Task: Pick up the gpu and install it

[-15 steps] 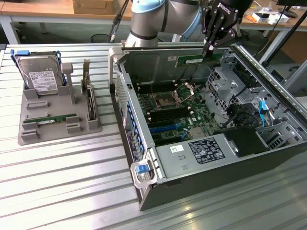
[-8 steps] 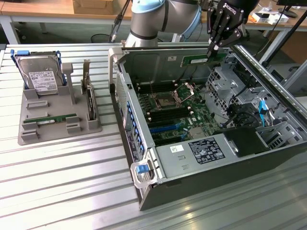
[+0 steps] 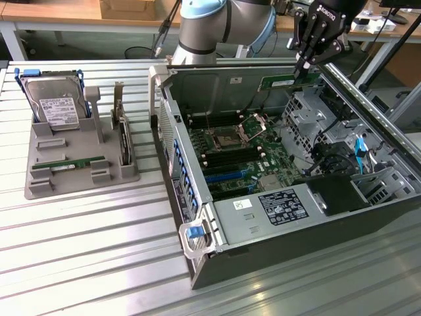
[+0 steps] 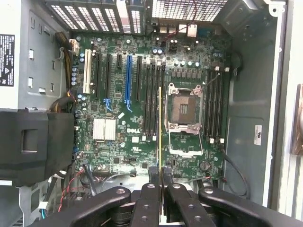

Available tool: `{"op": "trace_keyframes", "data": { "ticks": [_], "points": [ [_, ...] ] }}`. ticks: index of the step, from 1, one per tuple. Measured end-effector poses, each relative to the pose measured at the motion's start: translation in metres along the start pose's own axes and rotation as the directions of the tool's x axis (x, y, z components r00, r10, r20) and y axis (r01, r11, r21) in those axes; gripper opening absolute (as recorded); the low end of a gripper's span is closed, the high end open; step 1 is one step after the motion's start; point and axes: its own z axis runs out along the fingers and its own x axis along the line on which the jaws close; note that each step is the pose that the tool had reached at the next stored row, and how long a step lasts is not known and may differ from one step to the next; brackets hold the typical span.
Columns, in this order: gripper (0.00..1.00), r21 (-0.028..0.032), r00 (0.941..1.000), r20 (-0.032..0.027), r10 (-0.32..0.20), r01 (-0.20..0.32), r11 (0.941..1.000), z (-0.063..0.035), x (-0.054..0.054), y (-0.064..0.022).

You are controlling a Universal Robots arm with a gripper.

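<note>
The gpu (image 3: 279, 82), a thin green circuit-board stick, hangs above the open computer case (image 3: 197, 217) near its far wall. My gripper (image 3: 304, 66) is shut on it near its middle. In the wrist view the gpu (image 4: 160, 123) shows edge-on as a thin line between my fingertips (image 4: 154, 174), with my gripper (image 4: 160, 174) pointing down at the motherboard (image 4: 118, 156). The stick runs parallel to the dark memory slots (image 4: 151, 99) beside the CPU socket (image 4: 183, 111) and is still well above them.
A grey tray (image 3: 85, 174) on the exterior view's left holds a silver hard drive (image 3: 58, 108), a dark card on edge (image 3: 123, 141) and a green stick lying flat (image 3: 69, 164). A black shroud (image 4: 33, 142) and the drive cage (image 3: 322, 115) crowd the case interior.
</note>
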Motion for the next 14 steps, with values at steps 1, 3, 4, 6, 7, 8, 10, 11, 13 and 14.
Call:
{"op": "trace_keyframes", "data": {
  "ticks": [1, 3, 4, 6, 7, 8, 10, 11, 13, 14],
  "points": [
    [0.13, 0.0, 1.0, 0.0, 0.0, 0.0, 1.0, -0.0001, 0.0, -0.001],
    [0.13, 0.0, 1.0, 0.0, 0.0, 0.0, 1.0, -0.0001, 0.0001, -0.0011],
    [0.13, 0.0, 1.0, 0.0, 0.0, 0.0, 1.0, -0.0001, 0.0001, -0.0011],
    [0.13, 0.0, 1.0, 0.0, 0.0, 0.0, 1.0, -0.0001, 0.0001, -0.0011],
    [0.13, 0.0, 1.0, 0.0, 0.0, 0.0, 1.0, -0.0001, 0.0001, -0.0011],
    [0.13, 0.0, 1.0, 0.0, 0.0, 0.0, 1.0, -0.0001, 0.0001, -0.0011],
    [0.13, -0.0001, 1.0, -0.0001, 0.0, 0.0, 1.0, -0.0001, 0.0001, -0.0011],
    [0.13, -0.0001, 1.0, -0.0001, 0.0, 0.0, 1.0, 0.0001, 0.0001, -0.0011],
    [0.13, 0.0, 1.0, 0.0, 0.0, 0.0, 1.0, 0.0009, 0.0001, -0.0012],
    [0.13, 0.0, 1.0, 0.0001, 0.0, 0.0, 1.0, 0.0018, 0.0001, -0.0012]
  ]
}}
